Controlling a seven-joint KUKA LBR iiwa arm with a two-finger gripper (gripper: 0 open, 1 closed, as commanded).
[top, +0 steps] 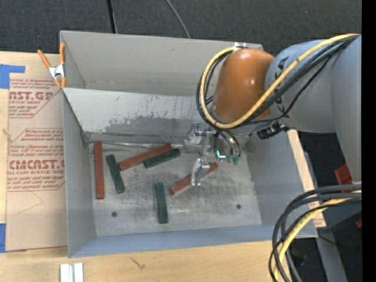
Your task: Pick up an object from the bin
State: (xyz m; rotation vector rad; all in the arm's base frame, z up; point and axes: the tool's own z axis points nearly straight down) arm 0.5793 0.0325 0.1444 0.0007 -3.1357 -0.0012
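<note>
- At the far left of the bin [147, 57], the left red-brown stick [98, 170] lies along the wall. The left green stick [115, 173] is just beside it. Both are well apart from the arm.
- In the middle, the long red-brown stick [140, 159] meets the middle green stick [162, 157] near the back. The front green stick [160, 202] lies alone.
- Right of centre, the gripper [201, 172] sits low over the upper end of the slanted red-brown stick [183, 185], 1 piece with clear floor around it. From here I cannot tell whether the claw is spread or pressed together.
- To do this well, I'd say straddle the stick across its narrow width, close in from its end, then lift straight up.
</note>
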